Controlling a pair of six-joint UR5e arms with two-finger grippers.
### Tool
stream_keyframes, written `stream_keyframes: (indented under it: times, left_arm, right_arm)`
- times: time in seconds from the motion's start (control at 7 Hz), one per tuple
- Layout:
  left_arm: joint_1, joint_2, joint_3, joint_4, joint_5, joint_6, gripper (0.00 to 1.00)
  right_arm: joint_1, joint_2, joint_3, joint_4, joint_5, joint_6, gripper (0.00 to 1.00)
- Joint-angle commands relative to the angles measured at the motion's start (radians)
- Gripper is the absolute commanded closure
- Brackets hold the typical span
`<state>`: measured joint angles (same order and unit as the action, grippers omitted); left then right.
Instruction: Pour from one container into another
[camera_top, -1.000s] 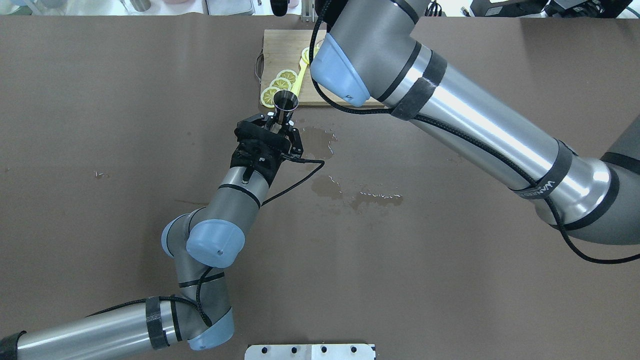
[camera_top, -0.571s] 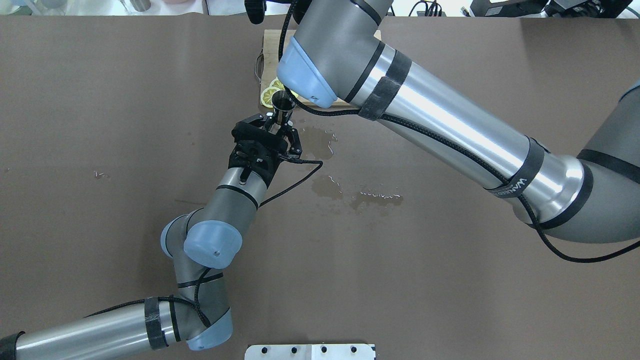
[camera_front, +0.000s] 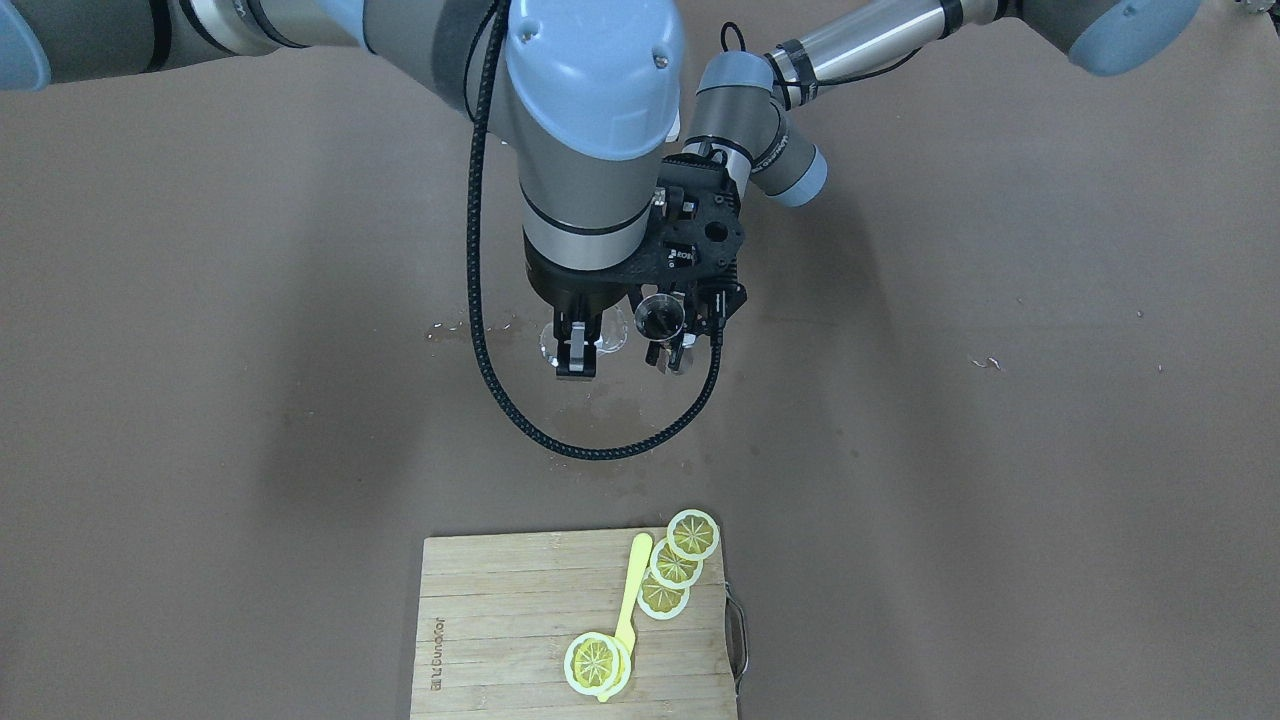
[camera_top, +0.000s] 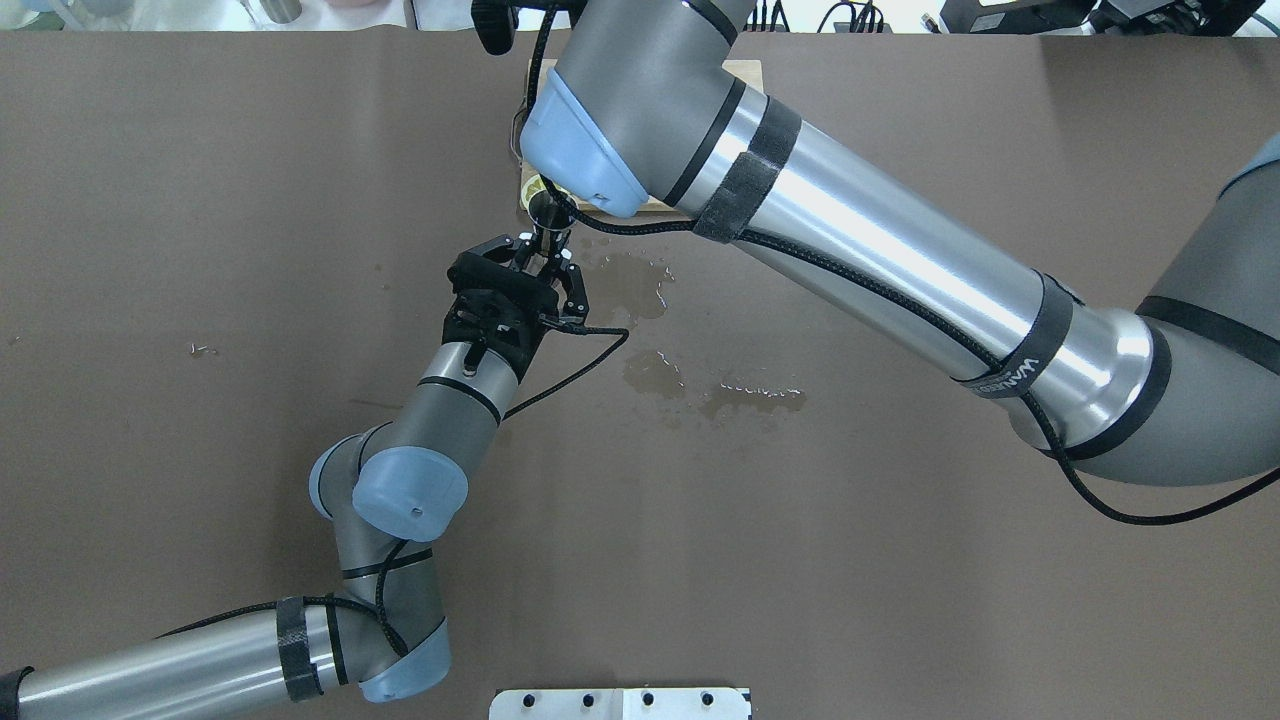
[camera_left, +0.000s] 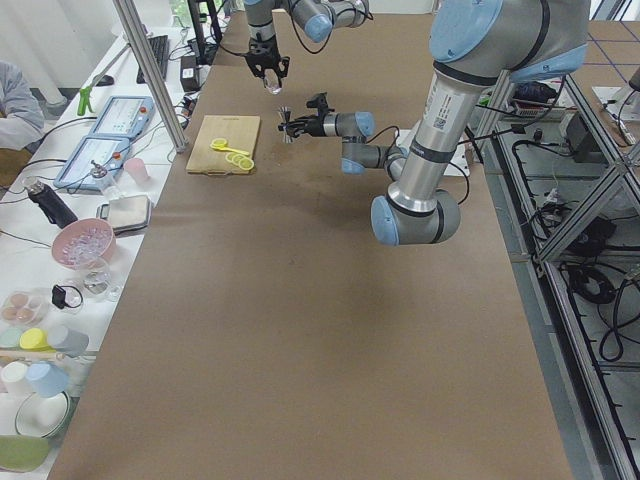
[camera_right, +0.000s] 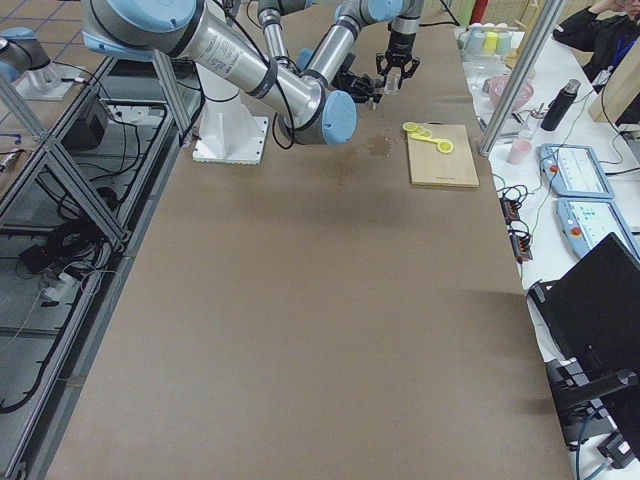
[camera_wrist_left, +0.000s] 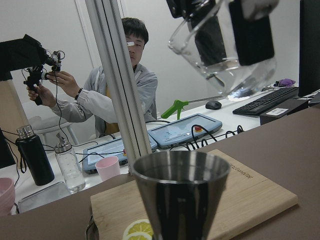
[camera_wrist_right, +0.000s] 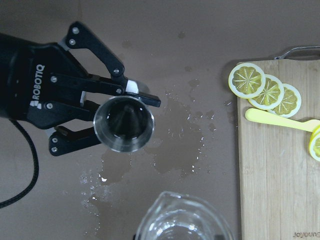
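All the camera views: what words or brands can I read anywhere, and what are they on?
"ROBOTIQ": black body of the left claw, shut on the steel jigger.
"Joyoun": corner of the cutting board, cut off by the picture's edge.
White letters on the strap around the right arm: too blurred to read.
Glass tumbler in the right claw: no writing.

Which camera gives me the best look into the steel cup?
Right wrist: it looks straight down into the steel cup, whole rim visible. Left wrist shows only its upper cone side-on; front-facing, a small circle; overhead, it is partly tucked under the right arm; side views, a speck.
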<state>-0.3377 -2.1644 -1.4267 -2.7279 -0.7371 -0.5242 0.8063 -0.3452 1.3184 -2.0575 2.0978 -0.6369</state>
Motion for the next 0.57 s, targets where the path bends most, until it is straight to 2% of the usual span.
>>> stream_keyframes:
  times: [0.0, 0.29, 0.43]
  left_arm:
    - [0.002, 0.006, 0.000, -0.015, -0.001, 0.001, 1.00]
    - [0.006, 0.000, 0.000, -0.015, 0.001, -0.002, 1.00]
    - [0.006, -0.003, 0.000, -0.015, 0.001, -0.002, 1.00]
  right_arm:
    - [-0.004, 0.003, 0.033, -0.052, 0.017, 0.002, 1.00]
    - [-0.038, 0.003, 0.036, -0.055, 0.022, 0.012, 1.00]
    - [-0.044, -0.001, 0.067, -0.085, 0.031, 0.014, 1.00]
